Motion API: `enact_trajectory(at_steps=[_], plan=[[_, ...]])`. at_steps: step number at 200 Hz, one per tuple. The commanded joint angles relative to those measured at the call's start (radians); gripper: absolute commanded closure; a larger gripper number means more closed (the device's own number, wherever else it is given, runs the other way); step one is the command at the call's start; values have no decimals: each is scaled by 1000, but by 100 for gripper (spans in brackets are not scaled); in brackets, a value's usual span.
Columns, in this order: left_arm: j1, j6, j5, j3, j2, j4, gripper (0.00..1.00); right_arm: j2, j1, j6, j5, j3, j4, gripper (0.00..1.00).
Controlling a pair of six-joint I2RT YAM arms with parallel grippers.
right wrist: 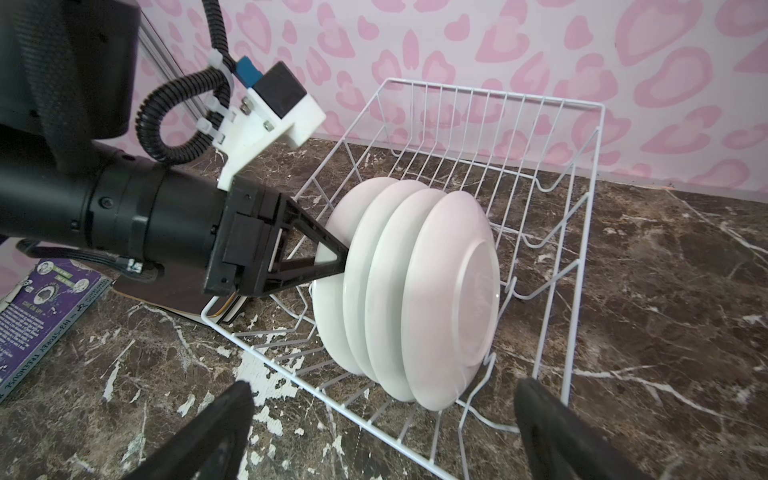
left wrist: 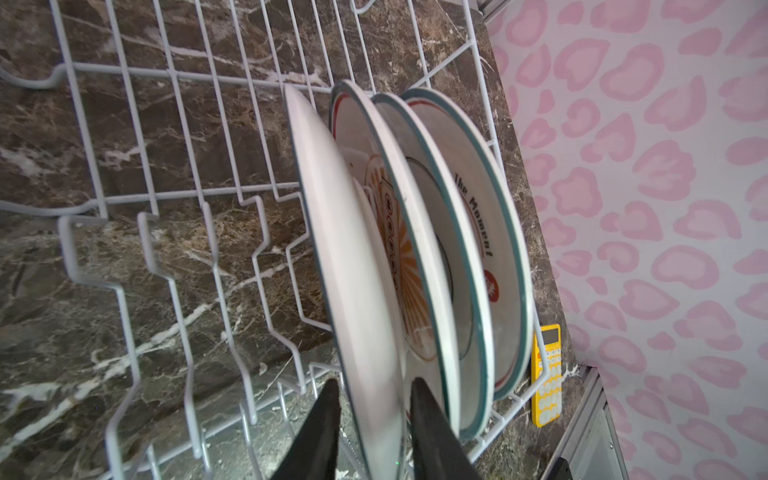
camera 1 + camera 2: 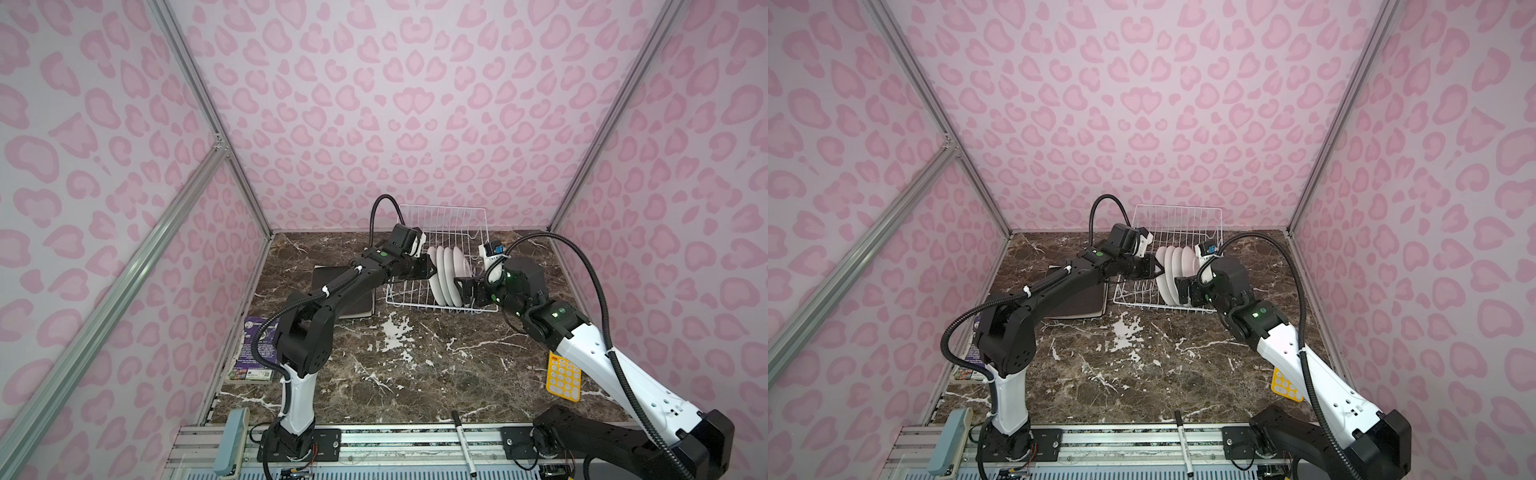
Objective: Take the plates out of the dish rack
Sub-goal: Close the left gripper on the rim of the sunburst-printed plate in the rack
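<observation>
Right wrist: four plates (image 1: 415,291) racked; left jaws straddle one, grip unclear; right jaws wide, empty

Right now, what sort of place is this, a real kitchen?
Probably a robot test booth, not a kitchen: pink-patterned walls on aluminium framing, two arms bolted to a front rail, a dish rack on a marble-look tabletop.

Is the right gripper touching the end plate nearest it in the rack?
Apart. In the right wrist view the right gripper holds its open fingers either side of the end white plate, with marble tabletop showing between each fingertip and its rim.
</observation>
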Motion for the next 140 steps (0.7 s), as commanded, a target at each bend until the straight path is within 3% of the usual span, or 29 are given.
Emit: enact_trajectory(at_steps=[1,70,109,140], plan=[[-5,-21,-4,-7,2,14,70,0,-1,13,-12,-16,38,1],[-13,-135,0,-76,-10,93,80,0,-1,17,-10,-17,40,1],[-20,-191,-2,-96,-12,126,96,3,-1,15,-8,-18,43,1],[-43,-239,-15,-123,-18,177,96,2,-1,15,-9,-21,47,1]])
